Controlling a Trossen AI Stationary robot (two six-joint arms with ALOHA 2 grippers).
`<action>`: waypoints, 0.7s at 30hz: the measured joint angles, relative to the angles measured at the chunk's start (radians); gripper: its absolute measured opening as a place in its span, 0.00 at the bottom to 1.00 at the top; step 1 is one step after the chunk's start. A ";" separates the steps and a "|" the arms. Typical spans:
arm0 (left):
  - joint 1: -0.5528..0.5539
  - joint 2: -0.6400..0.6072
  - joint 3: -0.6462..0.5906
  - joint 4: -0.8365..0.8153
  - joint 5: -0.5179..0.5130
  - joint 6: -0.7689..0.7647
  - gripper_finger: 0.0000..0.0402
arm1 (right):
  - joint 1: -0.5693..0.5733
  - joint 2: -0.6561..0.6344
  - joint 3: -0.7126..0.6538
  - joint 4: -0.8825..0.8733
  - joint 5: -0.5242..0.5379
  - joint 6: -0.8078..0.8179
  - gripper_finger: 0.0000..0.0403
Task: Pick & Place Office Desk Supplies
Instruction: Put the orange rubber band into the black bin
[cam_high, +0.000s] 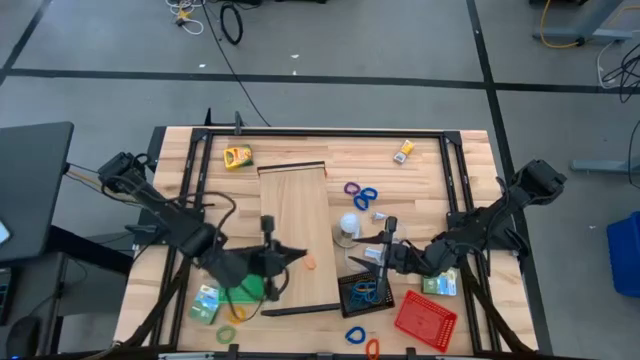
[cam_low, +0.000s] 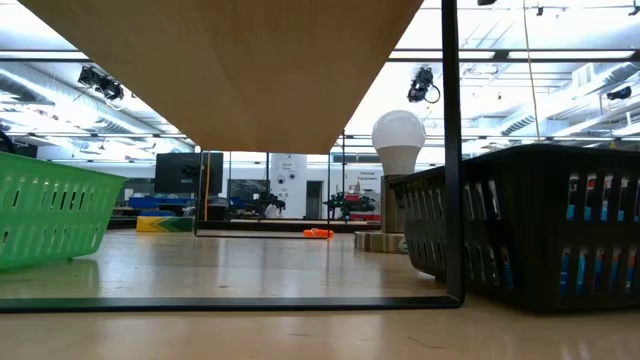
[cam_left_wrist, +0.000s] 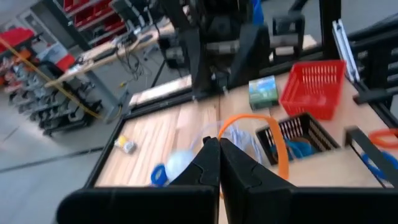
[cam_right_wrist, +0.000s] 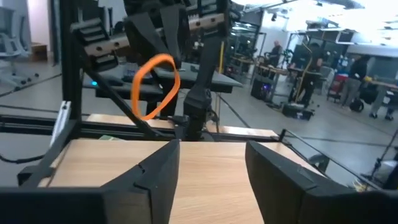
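Observation:
My left gripper (cam_high: 298, 258) hovers over the long board's middle, shut on an orange loop (cam_high: 310, 264). The same loop (cam_left_wrist: 277, 134) curves out past its fingers in the left wrist view. My right gripper (cam_high: 372, 256) is open just right of it, beside the black tray, and faces the loop (cam_right_wrist: 140, 93). Loose supplies lie around: blue loops (cam_high: 365, 197), a purple one (cam_high: 351, 187), a yellow box (cam_high: 237, 156), green boxes (cam_high: 207, 303) (cam_high: 440, 283), and a blue loop (cam_high: 356, 334) near the front edge. My left gripper pinches the orange loop between its two shut fingers at the loop's top (cam_right_wrist: 165, 59). The fingers (cam_right_wrist: 163, 34) come at it from the side, pointing nearly level. The loop hangs open below them, lifted clear of the table.
The pale wooden board (cam_high: 295, 230) lies down the table's middle. A white bulb (cam_high: 348, 225) stands on a roll right of it. A black tray (cam_high: 362, 292) holds blue items, a red tray (cam_high: 425, 318) sits near the front right, and a green tray (cam_high: 240, 292) front left.

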 joint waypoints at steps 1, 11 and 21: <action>0.023 0.000 0.000 0.030 0.028 0.023 0.00 | -0.007 0.000 0.000 -0.002 0.000 0.007 0.49; 0.239 0.014 0.000 0.205 0.253 0.143 0.00 | -0.056 0.000 0.000 -0.004 -0.078 0.040 0.51; 0.352 0.074 -0.001 0.291 0.400 0.179 0.00 | -0.099 0.000 0.000 -0.004 -0.074 0.080 0.51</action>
